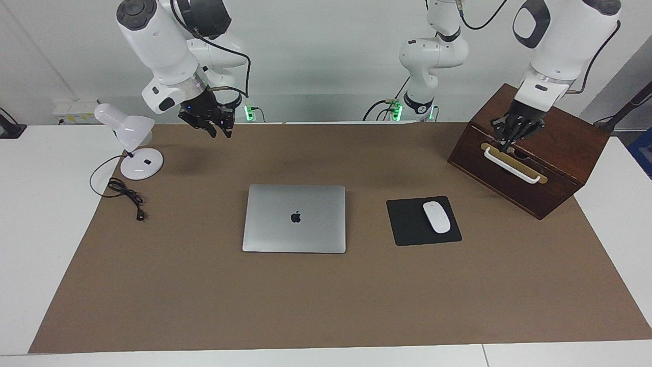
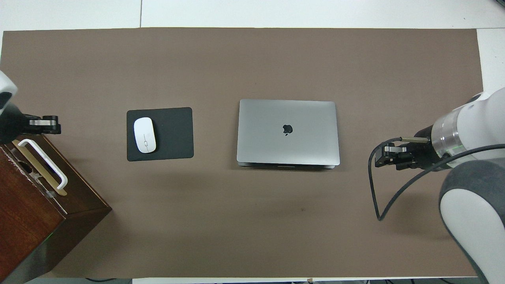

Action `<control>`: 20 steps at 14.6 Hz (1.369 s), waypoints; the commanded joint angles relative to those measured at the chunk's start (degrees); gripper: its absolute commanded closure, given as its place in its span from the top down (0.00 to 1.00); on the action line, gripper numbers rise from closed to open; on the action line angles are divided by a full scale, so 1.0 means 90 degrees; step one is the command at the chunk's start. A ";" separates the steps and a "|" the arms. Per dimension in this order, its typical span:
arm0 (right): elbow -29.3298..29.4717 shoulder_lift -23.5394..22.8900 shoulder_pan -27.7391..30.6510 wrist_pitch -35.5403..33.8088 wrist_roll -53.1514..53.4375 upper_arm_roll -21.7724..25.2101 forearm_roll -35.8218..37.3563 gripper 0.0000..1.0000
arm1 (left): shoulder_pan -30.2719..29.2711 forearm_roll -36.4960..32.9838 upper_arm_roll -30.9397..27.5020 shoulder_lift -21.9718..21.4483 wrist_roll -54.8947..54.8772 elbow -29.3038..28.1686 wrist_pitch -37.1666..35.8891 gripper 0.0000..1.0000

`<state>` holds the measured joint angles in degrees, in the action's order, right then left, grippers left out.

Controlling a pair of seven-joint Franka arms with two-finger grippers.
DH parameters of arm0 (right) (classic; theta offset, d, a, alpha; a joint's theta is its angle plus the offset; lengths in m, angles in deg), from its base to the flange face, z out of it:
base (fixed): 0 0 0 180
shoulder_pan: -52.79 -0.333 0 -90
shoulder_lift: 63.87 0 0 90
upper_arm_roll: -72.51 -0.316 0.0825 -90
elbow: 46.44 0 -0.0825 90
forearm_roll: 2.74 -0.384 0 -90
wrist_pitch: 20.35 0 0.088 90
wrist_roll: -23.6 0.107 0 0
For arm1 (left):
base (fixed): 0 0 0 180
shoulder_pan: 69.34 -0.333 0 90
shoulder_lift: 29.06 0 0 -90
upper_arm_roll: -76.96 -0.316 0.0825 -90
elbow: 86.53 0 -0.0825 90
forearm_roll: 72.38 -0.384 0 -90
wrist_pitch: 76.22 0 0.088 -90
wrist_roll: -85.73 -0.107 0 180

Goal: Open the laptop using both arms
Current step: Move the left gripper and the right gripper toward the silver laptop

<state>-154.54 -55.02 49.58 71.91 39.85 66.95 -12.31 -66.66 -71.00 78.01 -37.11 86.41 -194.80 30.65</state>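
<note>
Left fingers [image 1: 506, 144] pressed together on nothing, just above the white handle [image 1: 511, 164] of the wooden box [image 1: 560, 148]. Right fingers [image 1: 220, 130] raised over the brown mat [image 1: 326, 300], part open. Between both, laptop [image 1: 294, 218] closed flat on the desk, untouched.

The only sign you can make out is the dark apple logo at the middle of the closed lid of the laptop [image 1: 294, 218], and it shows in both views. You find no words, numbers or labels that can be read anywhere else. There is a small dark mark on the base of the desk lamp [image 1: 141, 163], but you cannot tell whether it is a switch or a label.
</note>
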 commanded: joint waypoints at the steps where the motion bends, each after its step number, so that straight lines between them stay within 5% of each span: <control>1: -0.0332 0.0199 -0.0073 0.0178 0.0195 -0.0007 -0.0148 0.47 | 0.0307 -0.0065 -0.0058 -0.0832 -0.0076 -0.1482 0.1217 0.00; 5: -0.0556 0.0228 -0.0453 0.0383 0.0468 -0.0007 -0.0148 0.32 | 0.0795 -0.0065 -0.0048 -0.1467 -0.0086 -0.2907 0.2818 0.00; 8: -0.0684 0.0247 -0.0620 0.0490 0.0498 -0.0007 -0.0148 0.31 | 0.1254 -0.0065 -0.0048 -0.2004 -0.0106 -0.3944 0.3768 0.00; 14: -0.1512 0.0423 -0.0698 0.1493 0.1597 -0.0007 -0.0878 0.25 | 0.2094 -0.0065 -0.0039 -0.2113 -0.0096 -0.4678 0.4979 0.00; 20: -0.2070 0.0375 -0.1020 0.2949 0.2724 0.0003 -0.1611 0.35 | 0.2748 -0.0065 -0.0029 -0.1782 0.0109 -0.4962 0.5985 0.00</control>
<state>-169.61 -53.49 40.28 93.68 62.58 66.79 -23.50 -44.05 -71.00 78.56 -54.05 86.53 -238.13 80.73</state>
